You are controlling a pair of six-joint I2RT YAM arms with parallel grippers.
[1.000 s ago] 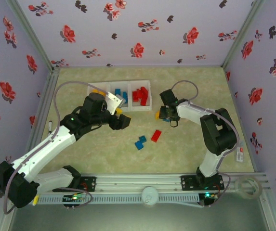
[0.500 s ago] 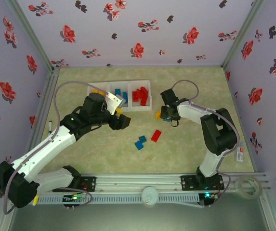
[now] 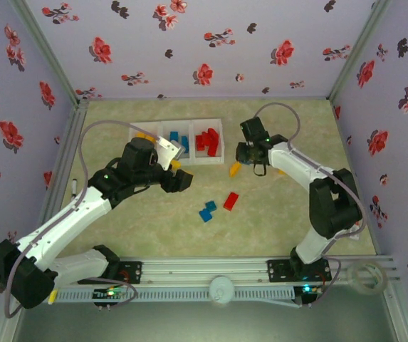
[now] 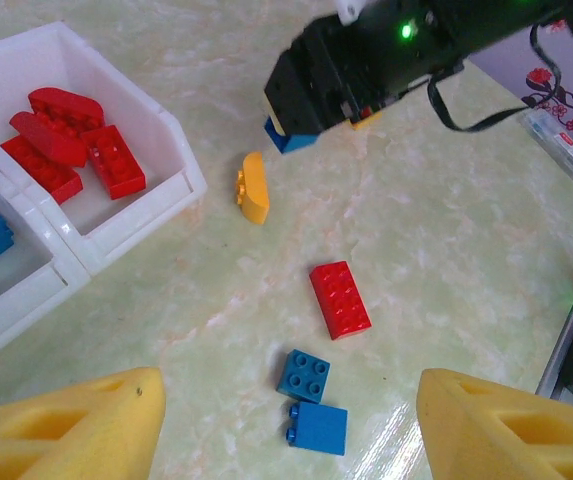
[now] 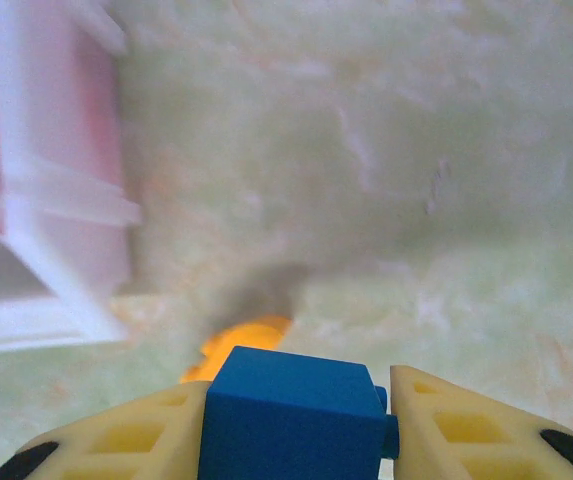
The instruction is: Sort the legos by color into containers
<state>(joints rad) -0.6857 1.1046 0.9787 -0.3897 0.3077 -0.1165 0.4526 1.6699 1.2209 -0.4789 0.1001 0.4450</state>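
My right gripper [image 5: 296,425] is shut on a blue brick [image 5: 291,415] and hangs just above the table, right of the tray [image 3: 196,162]. An orange brick [image 5: 241,345] lies below it. The white three-compartment tray holds yellow pieces on the left, blue bricks [image 3: 177,140] in the middle and red bricks [image 3: 207,141] on the right. My left gripper [image 4: 286,445] is open above two loose blue bricks [image 4: 304,375], with a red brick [image 4: 340,298] just beyond. In the top view the left gripper [image 3: 182,179] sits in front of the tray.
The orange brick [image 3: 234,169] lies between the tray and the right gripper [image 3: 250,158]. The red brick [image 3: 231,201] and blue pair [image 3: 206,210] lie mid-table. Flowered walls enclose the table on three sides, and a rail runs along the near edge.
The right gripper has risen and shifted toward the back with the blue brick, uncovering more of the orange brick. The left arm has stayed still.
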